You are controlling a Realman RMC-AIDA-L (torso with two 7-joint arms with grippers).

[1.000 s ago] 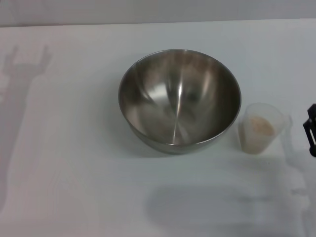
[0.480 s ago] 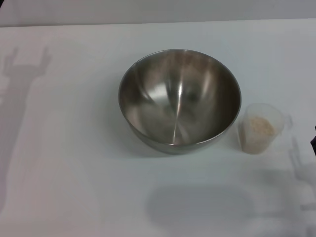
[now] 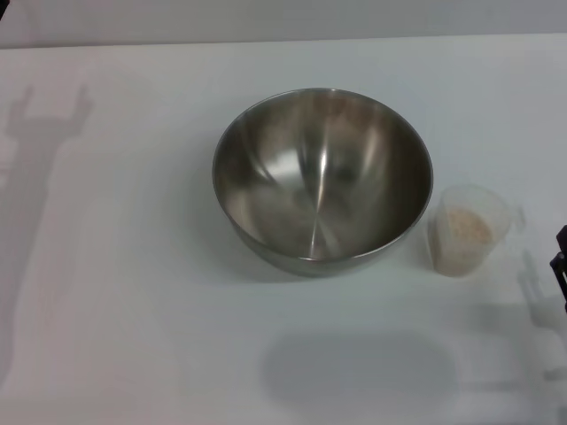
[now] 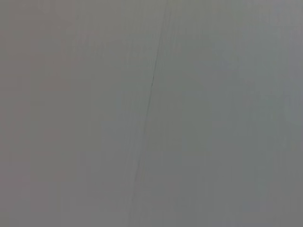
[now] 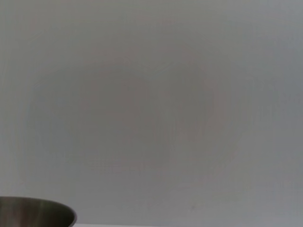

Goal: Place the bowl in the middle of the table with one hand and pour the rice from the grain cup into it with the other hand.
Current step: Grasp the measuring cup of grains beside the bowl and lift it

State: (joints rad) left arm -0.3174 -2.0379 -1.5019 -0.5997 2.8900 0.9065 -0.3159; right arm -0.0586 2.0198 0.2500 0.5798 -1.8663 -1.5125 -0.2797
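The bowl (image 3: 322,177), shiny steel and empty inside, stands upright in the middle of the white table (image 3: 133,292). Part of its rim also shows in the right wrist view (image 5: 33,213). The grain cup (image 3: 469,229), clear plastic, stands upright just right of the bowl, a small gap apart, with rice (image 3: 467,228) in it. Only a dark sliver of my right gripper (image 3: 562,264) shows at the right edge of the head view, right of the cup and apart from it. My left gripper is out of view; only its shadow falls on the table's far left.
The table's far edge (image 3: 283,40) runs along the top of the head view with a grey wall behind it. The left wrist view shows only a plain grey surface (image 4: 151,113) with a thin line.
The right gripper's sliver at the right edge has slid toward the near side and shows less than a second ago. Bowl and cup have not moved.
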